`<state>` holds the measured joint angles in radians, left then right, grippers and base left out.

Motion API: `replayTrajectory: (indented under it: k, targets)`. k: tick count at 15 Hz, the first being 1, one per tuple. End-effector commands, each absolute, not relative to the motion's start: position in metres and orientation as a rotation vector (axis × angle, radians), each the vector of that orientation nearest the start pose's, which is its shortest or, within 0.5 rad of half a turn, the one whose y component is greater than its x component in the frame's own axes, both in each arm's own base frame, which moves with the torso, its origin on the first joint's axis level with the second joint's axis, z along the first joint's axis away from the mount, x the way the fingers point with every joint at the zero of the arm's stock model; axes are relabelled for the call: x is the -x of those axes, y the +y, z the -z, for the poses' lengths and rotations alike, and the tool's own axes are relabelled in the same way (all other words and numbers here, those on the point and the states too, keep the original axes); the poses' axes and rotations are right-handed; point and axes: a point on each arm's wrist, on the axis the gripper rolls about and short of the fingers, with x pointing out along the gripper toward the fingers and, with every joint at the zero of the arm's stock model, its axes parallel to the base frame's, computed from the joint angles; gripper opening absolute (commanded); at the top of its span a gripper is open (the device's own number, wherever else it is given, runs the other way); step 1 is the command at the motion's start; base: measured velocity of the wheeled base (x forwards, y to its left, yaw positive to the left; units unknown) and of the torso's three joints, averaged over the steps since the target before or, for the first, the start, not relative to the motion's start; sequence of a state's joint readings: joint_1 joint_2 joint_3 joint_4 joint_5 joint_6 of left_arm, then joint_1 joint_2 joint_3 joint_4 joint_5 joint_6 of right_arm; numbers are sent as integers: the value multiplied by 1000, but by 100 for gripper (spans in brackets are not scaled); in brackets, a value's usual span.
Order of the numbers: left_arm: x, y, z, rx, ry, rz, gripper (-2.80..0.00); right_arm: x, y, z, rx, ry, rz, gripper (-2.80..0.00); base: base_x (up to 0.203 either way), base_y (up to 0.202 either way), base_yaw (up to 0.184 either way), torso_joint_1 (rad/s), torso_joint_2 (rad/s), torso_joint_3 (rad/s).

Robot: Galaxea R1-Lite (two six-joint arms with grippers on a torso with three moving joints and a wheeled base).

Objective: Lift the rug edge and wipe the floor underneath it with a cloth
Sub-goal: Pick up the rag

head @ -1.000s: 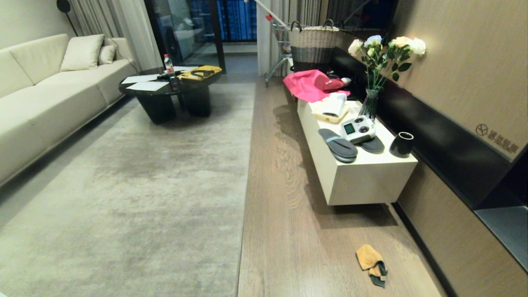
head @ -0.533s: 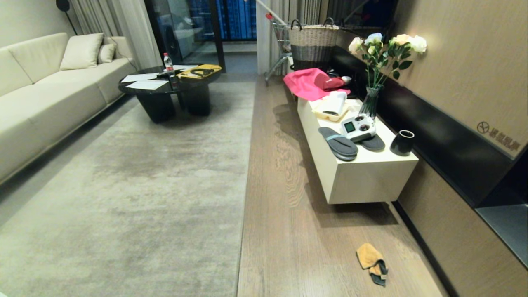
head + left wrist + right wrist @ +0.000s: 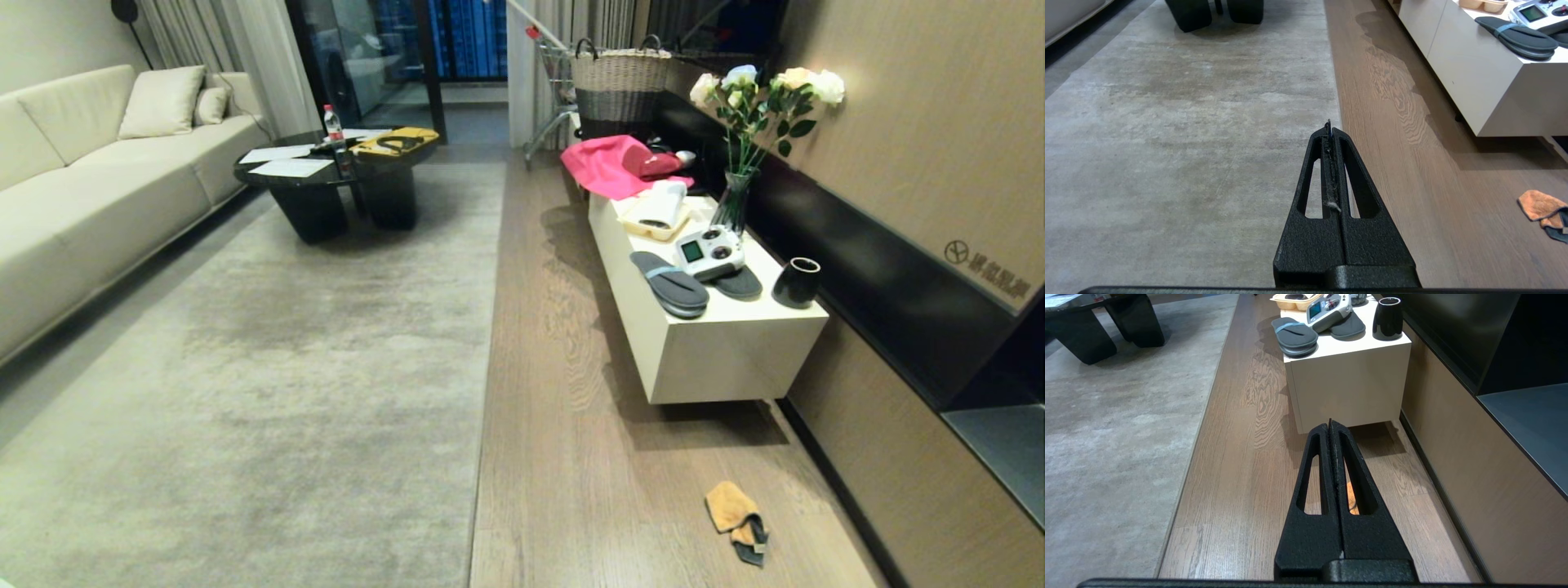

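A large pale grey rug lies flat, and its straight rug edge (image 3: 483, 351) runs away from me beside the wood-grain floor (image 3: 571, 457). The small orange-tan cloth (image 3: 729, 506) lies crumpled on the floor near the right wall, in front of the white cabinet. Neither arm shows in the head view. My left gripper (image 3: 1328, 124) is shut and empty, hanging over the rug edge (image 3: 1330, 73), with the cloth (image 3: 1537, 204) off to its side. My right gripper (image 3: 1330, 422) is shut and empty above the floor. The cloth (image 3: 1349, 494) shows through its finger slot.
A low white cabinet (image 3: 718, 351) with slippers, a controller, a black cup and a vase stands along the right wall. A pink cloth (image 3: 608, 167) and a basket lie beyond it. A black coffee table (image 3: 335, 188) stands on the far rug beside a sofa (image 3: 82, 204).
The whole head view has shifted very slightly, so the camera moved. The rug, the cloth and both grippers stay as they were.
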<state>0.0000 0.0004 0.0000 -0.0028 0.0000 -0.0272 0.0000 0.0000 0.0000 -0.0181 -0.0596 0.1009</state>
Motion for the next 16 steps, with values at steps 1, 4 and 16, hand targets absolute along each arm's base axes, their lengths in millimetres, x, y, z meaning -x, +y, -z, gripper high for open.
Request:
replayTrajectory:
  k: [1,4,16]
  targets:
    - [23,0,-76,28,-3,0,-280,23,-1,-77,-102,-21,59,-280,0,0,0,0,0,0]
    - [23,0,-76,28,-3,0,-280,23,-1,-77,-102,-21,59,-280,0,0,0,0,0,0]
    - [23,0,-76,28,-3,0,-280,23,-1,-77,-102,-21,59,-280,0,0,0,0,0,0]
